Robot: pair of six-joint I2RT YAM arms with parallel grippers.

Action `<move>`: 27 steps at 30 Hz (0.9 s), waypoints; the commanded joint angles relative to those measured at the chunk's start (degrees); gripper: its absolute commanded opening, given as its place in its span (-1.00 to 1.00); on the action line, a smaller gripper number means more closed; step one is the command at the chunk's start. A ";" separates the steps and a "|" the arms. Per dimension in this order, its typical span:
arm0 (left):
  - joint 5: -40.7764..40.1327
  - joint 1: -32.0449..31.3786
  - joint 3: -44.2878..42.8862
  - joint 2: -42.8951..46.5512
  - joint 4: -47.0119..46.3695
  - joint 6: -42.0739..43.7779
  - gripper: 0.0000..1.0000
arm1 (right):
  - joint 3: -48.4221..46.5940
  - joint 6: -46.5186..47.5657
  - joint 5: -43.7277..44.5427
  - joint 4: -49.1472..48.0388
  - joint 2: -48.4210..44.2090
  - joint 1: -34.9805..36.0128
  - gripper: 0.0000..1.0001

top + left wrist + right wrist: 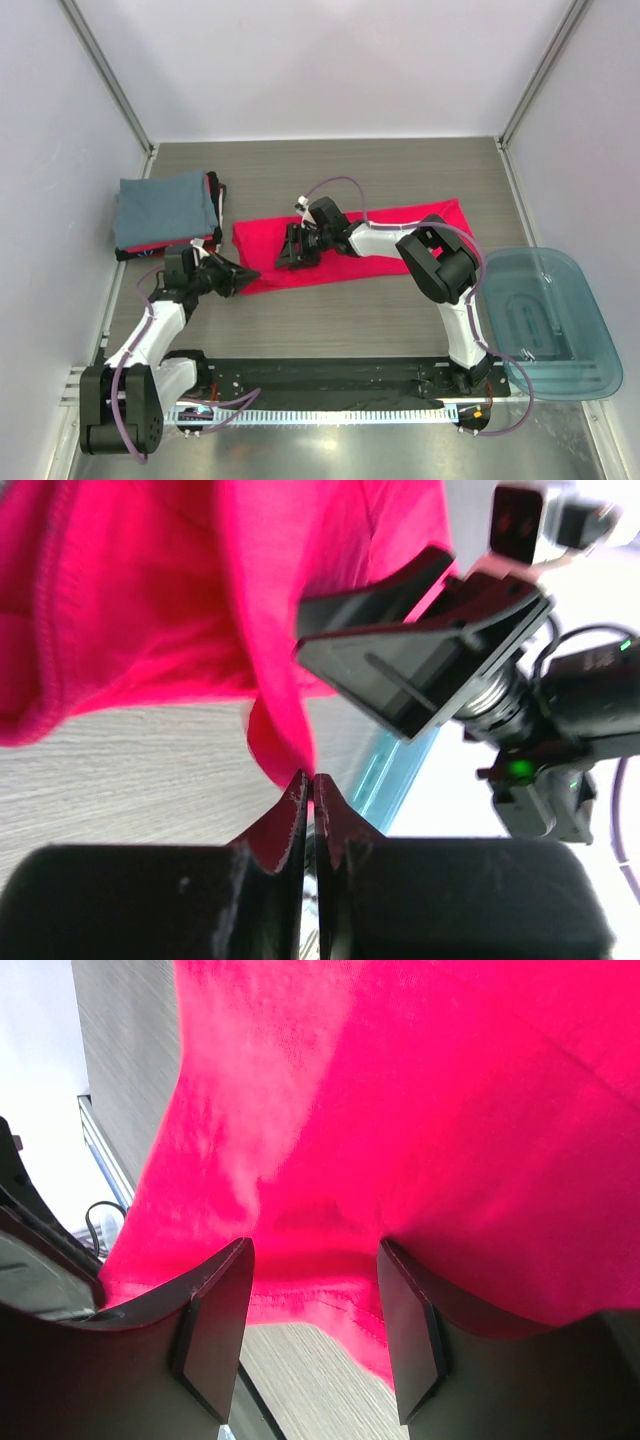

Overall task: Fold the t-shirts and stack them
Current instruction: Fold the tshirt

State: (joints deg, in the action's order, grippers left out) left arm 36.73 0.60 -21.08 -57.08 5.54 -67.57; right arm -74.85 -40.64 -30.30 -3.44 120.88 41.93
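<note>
On the left of the surface (350, 320), a blue-grey t-shirt (165, 207) tops a folded stack. The left pincer (310, 785), pressed together, pinches the near-left corner of the pink t-shirt (265, 240), which lies mid-surface. The right pincer (315, 1250) stands spread over the pink t-shirt's hem. A teal tub (545, 320) sits far right.

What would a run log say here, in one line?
left gripper: shut on bright pink cloth t-shirt | right gripper: open, straddling its hem
</note>
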 commanded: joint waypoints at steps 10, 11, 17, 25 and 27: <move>-6.48 2.21 -6.86 10.66 16.68 6.39 0.50 | -0.39 2.67 3.32 3.09 0.32 0.17 0.20; -7.02 2.12 -6.69 11.63 16.52 7.27 0.49 | -0.30 2.76 3.32 4.66 0.06 0.17 0.20; -8.52 2.12 -8.97 5.94 14.77 12.81 0.33 | 0.76 2.67 3.15 5.20 -4.68 0.17 0.18; -12.29 -0.07 -8.63 2.32 12.04 14.31 0.29 | 6.19 5.57 9.64 10.72 -15.92 -3.87 0.13; -15.89 -2.25 -8.71 3.99 12.30 14.66 0.31 | 8.22 6.27 13.07 12.40 -20.39 -6.06 0.11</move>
State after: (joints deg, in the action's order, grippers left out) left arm 24.91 0.62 -28.97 -55.29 18.98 -54.87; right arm -68.40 -37.15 -23.46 5.76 108.92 39.20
